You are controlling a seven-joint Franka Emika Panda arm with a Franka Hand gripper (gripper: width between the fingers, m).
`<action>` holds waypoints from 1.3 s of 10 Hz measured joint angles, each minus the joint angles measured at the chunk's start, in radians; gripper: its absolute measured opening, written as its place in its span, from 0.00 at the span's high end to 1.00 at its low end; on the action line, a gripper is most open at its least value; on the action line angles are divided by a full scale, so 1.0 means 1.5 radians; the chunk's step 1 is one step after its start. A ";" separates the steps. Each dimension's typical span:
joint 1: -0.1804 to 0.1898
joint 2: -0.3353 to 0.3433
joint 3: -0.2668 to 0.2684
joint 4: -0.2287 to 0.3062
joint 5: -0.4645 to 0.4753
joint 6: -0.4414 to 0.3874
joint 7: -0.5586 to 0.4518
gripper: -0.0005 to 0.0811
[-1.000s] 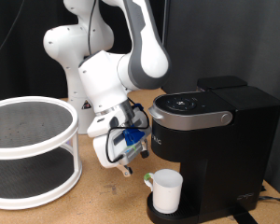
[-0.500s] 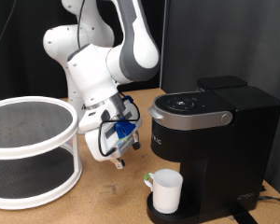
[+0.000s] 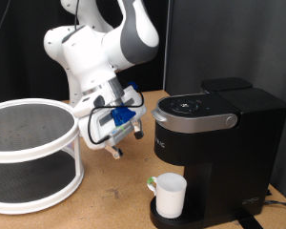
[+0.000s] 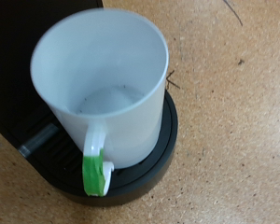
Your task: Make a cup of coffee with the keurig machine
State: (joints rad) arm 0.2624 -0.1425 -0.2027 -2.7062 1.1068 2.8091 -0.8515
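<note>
The white cup (image 3: 170,195) stands upright on the round drip tray of the black keurig machine (image 3: 219,143), whose lid is shut. The wrist view looks down into the cup (image 4: 103,89); it appears empty and has a white handle with a green patch (image 4: 95,173). The black drip tray (image 4: 157,149) rings its base. My gripper (image 3: 116,148) hangs in the air to the exterior view's left of the machine, above and apart from the cup. No fingers show in the wrist view and nothing shows held.
A white two-tier round rack (image 3: 29,153) stands on the wooden table (image 3: 114,196) at the exterior view's left. A dark curtain hangs behind. The robot arm (image 3: 91,57) rises between rack and machine.
The gripper has risen and drawn away from the cup, towards the exterior view's upper left. The cup and the machine have not moved.
</note>
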 joint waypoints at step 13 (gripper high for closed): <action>-0.083 -0.263 0.004 0.004 -0.226 -0.263 0.178 0.01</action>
State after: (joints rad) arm 0.1381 -0.5368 -0.1971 -2.6995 0.7680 2.4141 -0.5851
